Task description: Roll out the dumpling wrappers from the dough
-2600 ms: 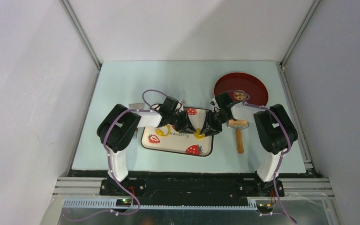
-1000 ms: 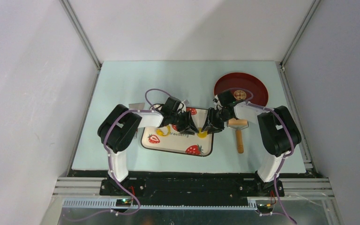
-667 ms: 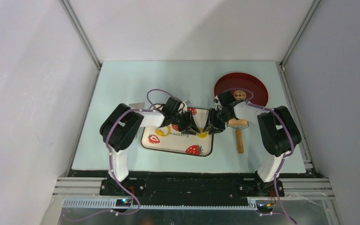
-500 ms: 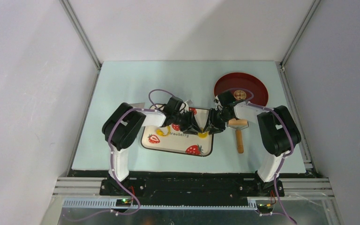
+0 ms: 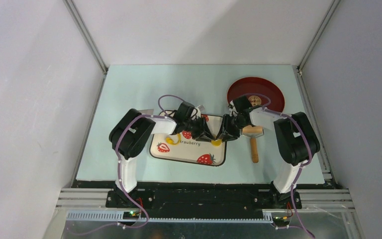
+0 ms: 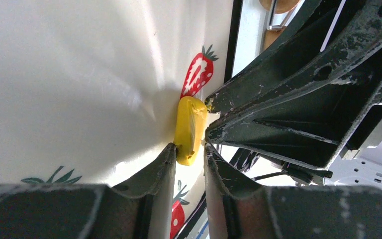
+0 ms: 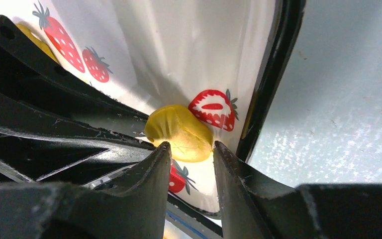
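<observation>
The dough (image 7: 179, 132), a yellow lump, sits at the 3 o'clock edge of the strawberry-print tray (image 5: 179, 153). Left jaws pinch its end; right jaws look clamped across it. A shaping step, I judge; next, release and press it flat.
</observation>
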{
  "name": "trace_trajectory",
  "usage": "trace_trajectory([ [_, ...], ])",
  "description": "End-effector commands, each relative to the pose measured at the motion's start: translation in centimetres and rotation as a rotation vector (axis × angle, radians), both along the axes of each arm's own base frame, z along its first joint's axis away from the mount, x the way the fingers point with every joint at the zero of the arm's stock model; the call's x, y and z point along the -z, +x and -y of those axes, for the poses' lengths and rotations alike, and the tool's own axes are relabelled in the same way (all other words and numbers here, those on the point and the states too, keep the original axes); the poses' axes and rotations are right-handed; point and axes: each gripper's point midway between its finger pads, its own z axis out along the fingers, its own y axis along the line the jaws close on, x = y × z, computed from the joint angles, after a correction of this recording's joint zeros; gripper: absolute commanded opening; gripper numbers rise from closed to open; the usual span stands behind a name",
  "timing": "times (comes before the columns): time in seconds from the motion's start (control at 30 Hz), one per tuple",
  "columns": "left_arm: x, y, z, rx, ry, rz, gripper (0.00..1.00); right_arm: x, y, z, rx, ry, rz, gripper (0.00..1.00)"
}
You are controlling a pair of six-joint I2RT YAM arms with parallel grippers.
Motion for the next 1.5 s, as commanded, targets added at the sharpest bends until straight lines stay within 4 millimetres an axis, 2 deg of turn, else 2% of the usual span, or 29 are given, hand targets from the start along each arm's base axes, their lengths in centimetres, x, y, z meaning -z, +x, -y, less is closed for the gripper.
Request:
trace_trajectory([
  [0.0,-1.6,1.0,1.4,0.007,-0.05,0.049,0.3,0.1,0.6,0.2,0.008,-0.008,0.012,0.41],
  [0.2,-1.4,0.9,1.3,0.002,-0.048,0.048,0.3,1.0,0.2,-0.1,-0.002,-0.017,-0.008,0.37],
  [0.27,-1.4,0.9,1.3,0.003,-0.049,0.046,0.3,1.1,0.1,-0.3,-0.007,-0.012,-0.012,0.22],
  [0.3,-1.4,1.0,1.3,0.003,-0.05,0.047,0.3,1.1,0.1,-0.4,-0.008,-0.009,-0.012,0.2],
  [0.5,-1.4,1.0,1.3,0.004,-0.052,0.046,0.29,0.5,0.3,-0.7,-0.005,0.006,0.003,0.21],
  [0.67,-1.8,0.9,1.4,0.012,-0.061,0.05,0.26,-1.1,0.5,-1.5,-0.023,0.064,0.034,0.22],
  [0.87,-4.3,1.2,1.9,0.028,-0.107,0.09,0.21,-3.7,1.0,-2.1,-0.019,0.143,0.071,0.22],
  [1.13,-9.0,2.8,3.2,0.022,-0.184,0.158,0.21,-7.2,1.8,-1.6,0.01,0.224,0.124,0.23],
  [1.33,-10.9,4.5,4.3,0.009,-0.222,0.175,0.23,-8.5,3.0,0.1,0.051,0.236,0.165,0.24],
  [1.37,-11.8,5.1,4.7,0.009,-0.238,0.193,0.23,-8.7,3.3,0.6,0.063,0.24,0.171,0.24],
  [1.4,-11.8,5.3,4.9,0.007,-0.24,0.187,0.24,-8.8,3.7,1.2,0.078,0.24,0.175,0.24],
  [1.43,-12.9,5.9,5.4,0.008,-0.258,0.206,0.25,-8.8,3.7,1.6,0.08,0.235,0.172,0.25],
  [1.47,-12.8,6.3,5.7,0.006,-0.261,0.2,0.25,-9.1,4.3,2.3,0.095,0.232,0.183,0.25],
])
